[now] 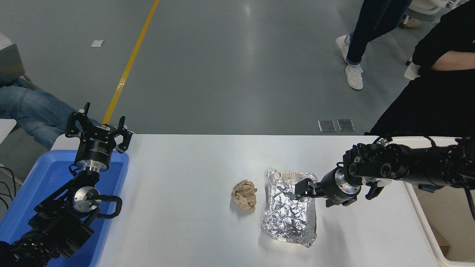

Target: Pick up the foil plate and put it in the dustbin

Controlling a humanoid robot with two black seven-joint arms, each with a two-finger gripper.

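The foil plate [287,218] lies on the white table [185,222], right of the middle, crinkled and shiny. My right gripper [306,189] comes in low from the right. It is open and sits at the plate's far right rim, with one finger over the inside of the plate. The cream dustbin [430,237] stands at the table's right edge; my right arm crosses over its far end. My left gripper [98,128] is open and parked at the far left above a blue tray.
A crumpled brown paper ball [244,194] lies just left of the plate. The blue tray [33,189] stands at the left edge. A person in black [438,92] stands close behind the dustbin; another walks [363,37] on the floor beyond. Jeans-clad legs [26,107] are at the left.
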